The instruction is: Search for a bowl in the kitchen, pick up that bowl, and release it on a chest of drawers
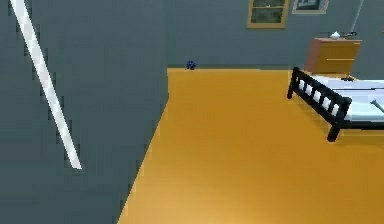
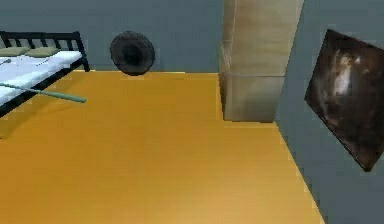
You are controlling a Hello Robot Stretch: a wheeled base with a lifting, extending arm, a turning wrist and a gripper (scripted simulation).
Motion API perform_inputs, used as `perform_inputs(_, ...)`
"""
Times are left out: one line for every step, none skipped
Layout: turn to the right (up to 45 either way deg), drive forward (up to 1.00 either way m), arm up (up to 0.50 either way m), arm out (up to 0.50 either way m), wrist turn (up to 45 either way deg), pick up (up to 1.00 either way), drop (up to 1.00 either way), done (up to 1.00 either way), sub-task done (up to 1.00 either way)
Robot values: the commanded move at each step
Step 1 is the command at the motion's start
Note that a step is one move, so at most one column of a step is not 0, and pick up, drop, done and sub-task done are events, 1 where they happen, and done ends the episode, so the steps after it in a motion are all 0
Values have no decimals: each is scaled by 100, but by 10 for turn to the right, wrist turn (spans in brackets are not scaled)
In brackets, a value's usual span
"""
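An orange-brown chest of drawers (image 1: 335, 55) stands against the far wall at the forward view's upper right, with a small pale object (image 1: 337, 36) on top. It lies beyond the foot end of a black-framed bed (image 1: 335, 100).
A grey wall (image 1: 80, 110) with a white diagonal stripe fills the forward view's left; a small dark ball (image 1: 190, 66) lies at its far corner. Framed pictures (image 1: 268, 12) hang above. In the arm side view: bed (image 2: 35, 65), dark round object (image 2: 131, 52), tall wooden cabinet (image 2: 255, 55), dark wall picture (image 2: 350, 95). Orange floor (image 2: 150, 150) is free.
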Motion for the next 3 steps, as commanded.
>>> perform_inputs(0,100,0,0,0,0,0,0,0)
perform_inputs(0,100,0,0,0,0,0,0,0)
perform_inputs(-30,0,0,0,0,0,0,0,0)
